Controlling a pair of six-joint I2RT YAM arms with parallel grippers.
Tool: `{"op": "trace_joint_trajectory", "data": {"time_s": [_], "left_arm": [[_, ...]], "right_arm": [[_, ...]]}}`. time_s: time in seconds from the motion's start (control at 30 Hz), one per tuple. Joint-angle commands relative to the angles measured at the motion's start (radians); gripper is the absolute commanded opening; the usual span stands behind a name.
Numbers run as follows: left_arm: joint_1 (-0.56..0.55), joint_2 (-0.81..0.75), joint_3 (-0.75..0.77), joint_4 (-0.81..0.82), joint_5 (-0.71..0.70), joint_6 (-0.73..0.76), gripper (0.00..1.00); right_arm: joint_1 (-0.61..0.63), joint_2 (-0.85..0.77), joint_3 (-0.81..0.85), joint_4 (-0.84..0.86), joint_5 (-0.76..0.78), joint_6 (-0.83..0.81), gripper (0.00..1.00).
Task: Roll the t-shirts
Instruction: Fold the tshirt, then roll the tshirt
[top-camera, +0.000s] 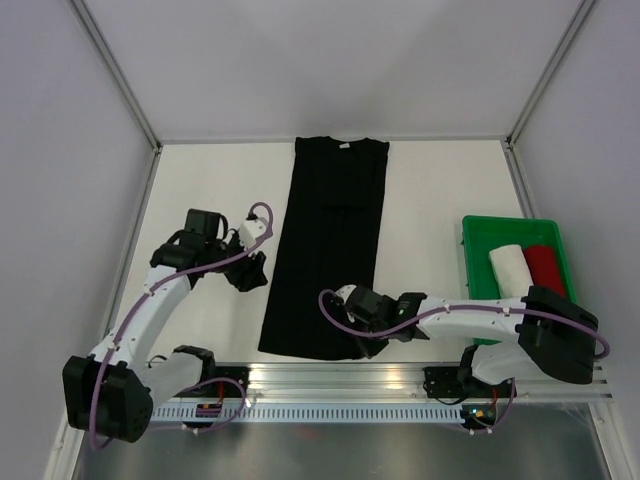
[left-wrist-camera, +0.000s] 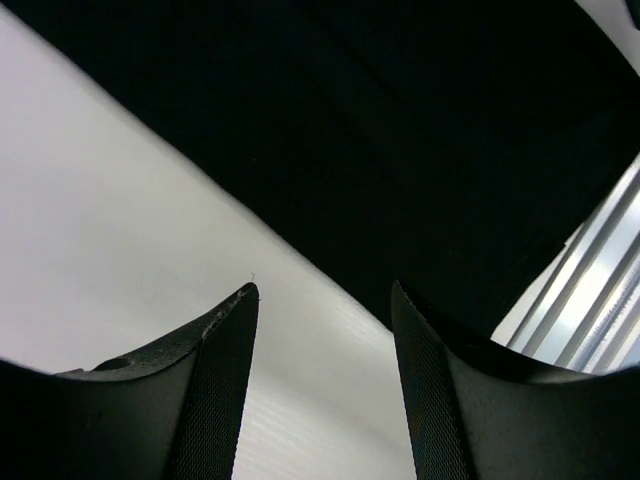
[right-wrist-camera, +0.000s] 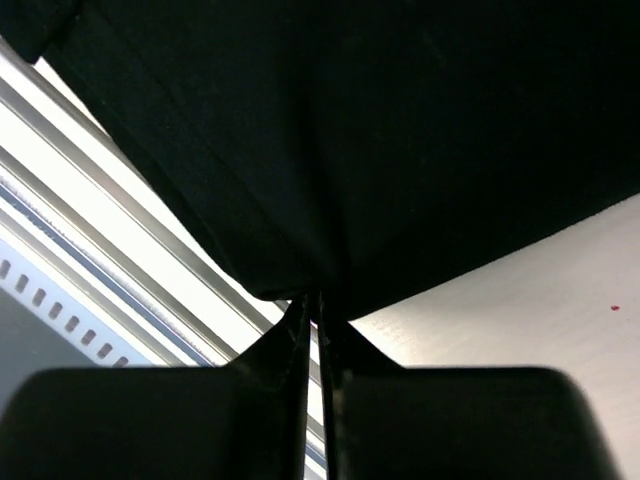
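- The black t-shirt lies folded lengthwise mid-bench, hem near the front edge.
- The right gripper pinches its front-right hem corner.
- The left gripper, jaws apart, hovers over bare bench beside the left edge.

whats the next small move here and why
Probably bring the left gripper across to pinch the near left corner of the black t-shirt. The right gripper is already shut on the hem at the near right corner, while the left one hangs open just beside the cloth, over bare table. Both corners need holding before the roll can start evenly.
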Motion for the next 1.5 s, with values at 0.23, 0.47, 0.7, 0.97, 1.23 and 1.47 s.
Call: {"op": "trace_joint_trajectory", "data": {"time_s": [0.23,0.47,0.7,0.97,1.23,1.47], "left_arm": [[-0.158,-0.052,0.090,-0.218,-0.053,0.204,0.63],[-0.225,-0.200,0.076,-0.311,-0.196,0.449,0.61],[-0.489,-0.424,-0.215,-0.142,0.026,0.687,0.64],[-0.491,-0.258,-0.319,-0.145,0.019,1.036,0.63],[-0.491,-0.203,-0.396,-0.190,-0.026,1.193,0.61],[-0.491,-0.226,-0.419,-0.180,-0.056,1.172,0.61]], "right_arm": [[-0.016,-0.266,-0.013,-0.089,0.015,0.058,0.55],[-0.016,-0.507,0.030,-0.029,0.110,-0.006,0.57],[-0.016,-0.468,0.174,-0.012,0.144,-0.457,0.64],[-0.014,-0.226,0.266,-0.312,-0.103,-1.144,0.64],[0.131,-0.150,0.065,-0.256,-0.106,-1.374,0.58],[0.185,-0.142,0.015,-0.167,-0.128,-1.394,0.54]]}}
